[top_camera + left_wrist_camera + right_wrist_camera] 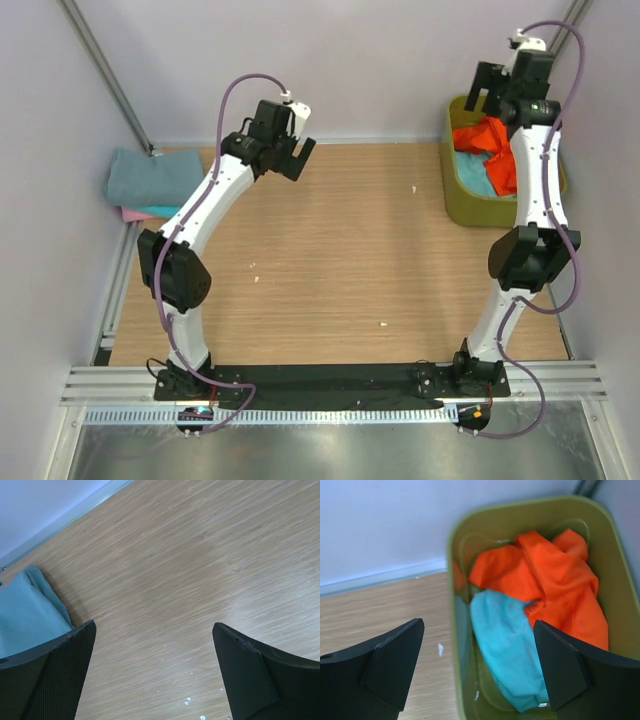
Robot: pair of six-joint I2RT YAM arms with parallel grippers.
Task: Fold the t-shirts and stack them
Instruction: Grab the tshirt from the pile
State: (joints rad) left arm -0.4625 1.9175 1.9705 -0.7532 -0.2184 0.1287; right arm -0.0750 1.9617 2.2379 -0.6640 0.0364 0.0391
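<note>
Left tool (288, 152): seen wide open, with nothing between the fingers; it is held above the far left part of the worktop (330, 250).
Left tool, wrist view: the left tool (154, 626) is shown with bare wood between its two dark fingers; folded cloth lies just beyond the left finger.
Right tool (488, 100): seen wide open and holding nothing; it is held over the tub (470, 210) at the far right corner.
Right tool, wrist view: the right tool (479, 624) is shown with its fingers apart, the tub's left rim between them.
Orange t-shirt (488, 140): found crumpled inside the tub, towards its far side; in the wrist view the orange t-shirt (555, 575) is seen lying partly over the teal one.
Teal t-shirt (505, 640): found bunched in the tub, on the near side, under the orange cloth's edge.
Tub (451, 580): olive green, set on the worktop against the back wall.
Grey-blue t-shirt (150, 178): laid folded at the far left corner, on top of a stack; the same grey-blue t-shirt (25, 615) is seen at the left edge of the left wrist view.
Pink layer (130, 213): seen at the stack's near left edge, under the grey-blue cloth.
Turquoise layer (160, 211): seen just beside the pink, also under the top shirt.
White specks (414, 188): scattered on the wood.
</note>
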